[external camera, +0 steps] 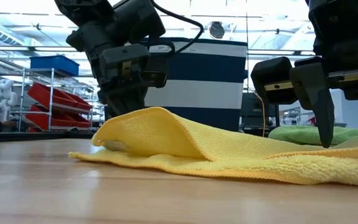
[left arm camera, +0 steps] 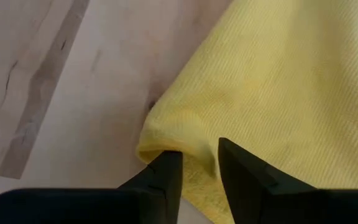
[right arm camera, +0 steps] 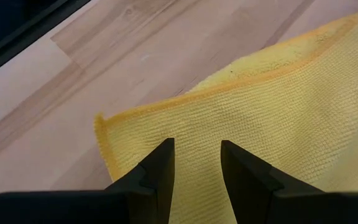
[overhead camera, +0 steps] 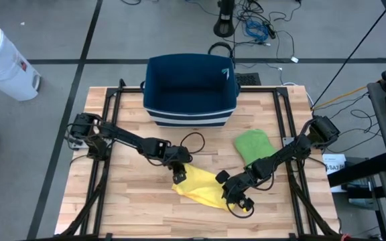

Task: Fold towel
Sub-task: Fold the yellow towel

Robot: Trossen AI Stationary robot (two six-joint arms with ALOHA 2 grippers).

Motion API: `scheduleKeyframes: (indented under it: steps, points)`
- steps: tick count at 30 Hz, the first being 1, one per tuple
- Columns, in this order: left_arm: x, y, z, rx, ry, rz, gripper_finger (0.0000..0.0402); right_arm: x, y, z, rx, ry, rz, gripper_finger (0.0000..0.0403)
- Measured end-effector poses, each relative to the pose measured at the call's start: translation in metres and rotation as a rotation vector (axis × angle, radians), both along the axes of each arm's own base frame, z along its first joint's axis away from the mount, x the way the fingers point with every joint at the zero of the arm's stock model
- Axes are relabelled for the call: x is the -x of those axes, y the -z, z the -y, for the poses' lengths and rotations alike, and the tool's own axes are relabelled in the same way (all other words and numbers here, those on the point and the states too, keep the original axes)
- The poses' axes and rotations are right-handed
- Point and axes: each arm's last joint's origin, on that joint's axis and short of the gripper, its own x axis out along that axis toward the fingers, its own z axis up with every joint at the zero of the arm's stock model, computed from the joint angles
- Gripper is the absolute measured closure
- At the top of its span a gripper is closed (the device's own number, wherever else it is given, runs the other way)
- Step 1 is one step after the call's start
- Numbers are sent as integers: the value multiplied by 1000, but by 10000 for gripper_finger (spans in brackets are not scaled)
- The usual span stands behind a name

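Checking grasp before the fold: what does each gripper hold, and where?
Left gripper is closing on the yellow towel at a raised fold on its edge. Right gripper hovers open above the towel's corner, holding nothing.

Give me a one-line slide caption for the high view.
Both grippers, left and right, work opposite ends of the yellow towel, with a green cloth and navy bin behind.

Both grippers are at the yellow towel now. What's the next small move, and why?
Probably lower the right gripper onto the yellow towel corner and close. Its fingers hover apart above that corner, gripping nothing, while the left gripper already has a raised fold of the opposite end between its fingers. With both ends held, the fold could start. The green cloth lies clear, beside it.
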Motion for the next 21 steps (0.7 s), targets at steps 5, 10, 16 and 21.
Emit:
scheduleKeyframes:
  steps: [5,10,16,21]
  points:
    - [1,0,0,-21,33,1,347,0,0,0,-3,5,-3,284]
    - [1,1,0,-46,72,5,395,0,0,0,-4,7,-3,284]
    - [1,1,0,-58,89,8,399,0,1,0,-5,7,-4,284]
    - [1,1,-3,-66,83,9,400,7,9,3,6,11,-32,284]
